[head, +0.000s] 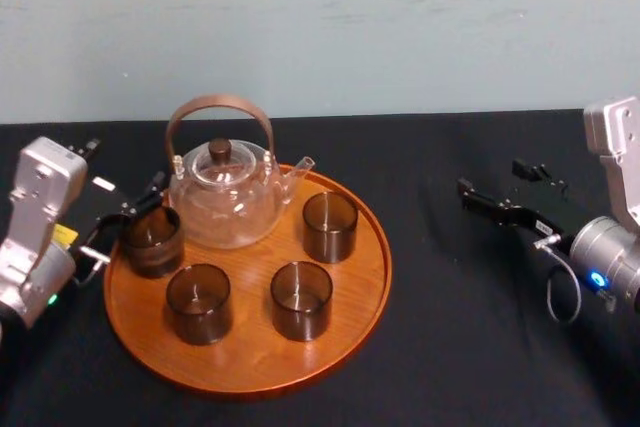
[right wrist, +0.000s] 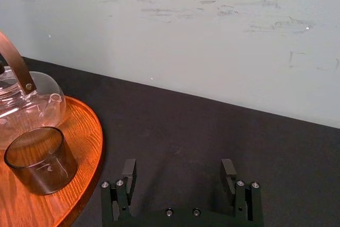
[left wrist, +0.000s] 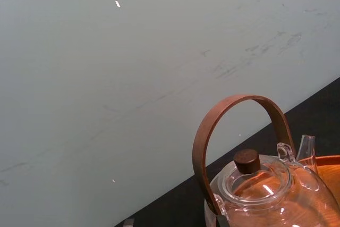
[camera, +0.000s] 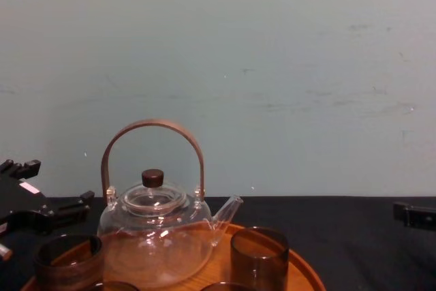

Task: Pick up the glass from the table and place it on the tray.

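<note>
The round orange-brown tray (head: 352,282) lies on the black table (head: 480,337) and carries a glass teapot (head: 222,202) and several dark glasses. One glass (head: 152,240) stands upright at the tray's left rim, and the chest view has it too (camera: 68,260). My left gripper (head: 128,219) is right beside this glass on its left, fingers spread wide; I see no finger pressing on it. My right gripper (head: 492,182) hovers open over bare table to the right of the tray, its two fingers (right wrist: 129,169) apart with nothing between them.
Three other glasses stand on the tray: front left (head: 198,302), front middle (head: 301,299) and right (head: 330,226). The teapot's tall brown handle (camera: 152,127) rises behind the left glass. A pale wall (head: 320,27) closes the table's far edge.
</note>
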You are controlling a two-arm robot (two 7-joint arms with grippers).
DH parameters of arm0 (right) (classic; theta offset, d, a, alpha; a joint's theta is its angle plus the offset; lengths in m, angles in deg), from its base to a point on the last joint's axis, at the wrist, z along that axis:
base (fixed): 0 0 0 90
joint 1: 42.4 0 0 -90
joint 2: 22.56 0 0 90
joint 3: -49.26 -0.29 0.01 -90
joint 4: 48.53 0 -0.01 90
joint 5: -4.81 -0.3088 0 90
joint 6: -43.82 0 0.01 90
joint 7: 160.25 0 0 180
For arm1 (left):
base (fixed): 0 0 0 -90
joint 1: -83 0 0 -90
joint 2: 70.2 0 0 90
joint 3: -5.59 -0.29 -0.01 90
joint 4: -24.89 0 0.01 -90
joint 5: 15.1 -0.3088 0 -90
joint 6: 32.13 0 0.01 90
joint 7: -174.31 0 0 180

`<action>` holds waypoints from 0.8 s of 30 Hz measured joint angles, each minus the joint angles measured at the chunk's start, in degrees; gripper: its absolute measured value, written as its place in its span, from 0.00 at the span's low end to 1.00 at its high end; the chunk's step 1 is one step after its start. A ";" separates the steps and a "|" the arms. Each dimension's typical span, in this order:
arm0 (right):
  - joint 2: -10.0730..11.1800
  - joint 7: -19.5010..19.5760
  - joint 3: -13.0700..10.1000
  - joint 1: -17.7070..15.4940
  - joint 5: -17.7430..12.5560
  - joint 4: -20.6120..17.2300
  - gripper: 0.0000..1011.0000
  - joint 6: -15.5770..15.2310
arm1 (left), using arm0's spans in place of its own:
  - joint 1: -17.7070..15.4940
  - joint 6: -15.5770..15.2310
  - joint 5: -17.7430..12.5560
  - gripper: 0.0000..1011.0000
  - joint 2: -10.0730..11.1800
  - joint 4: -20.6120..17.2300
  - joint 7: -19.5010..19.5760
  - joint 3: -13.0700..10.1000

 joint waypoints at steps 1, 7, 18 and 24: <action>0.01 0.00 -0.01 -0.01 -0.02 -0.01 0.99 0.01 | 0.00 0.00 0.00 0.99 0.00 0.00 0.00 0.00; 0.04 0.02 -0.03 -0.01 -0.09 -0.07 0.99 0.07 | 0.00 0.00 0.00 0.99 0.00 0.00 0.00 0.00; 0.08 0.03 -0.03 -0.01 -0.23 -0.12 0.99 0.13 | 0.00 0.00 0.00 0.99 0.00 0.00 0.00 0.00; 0.09 0.03 -0.03 -0.01 -0.26 -0.16 0.99 0.17 | 0.00 0.00 0.00 0.99 0.00 0.00 0.00 0.00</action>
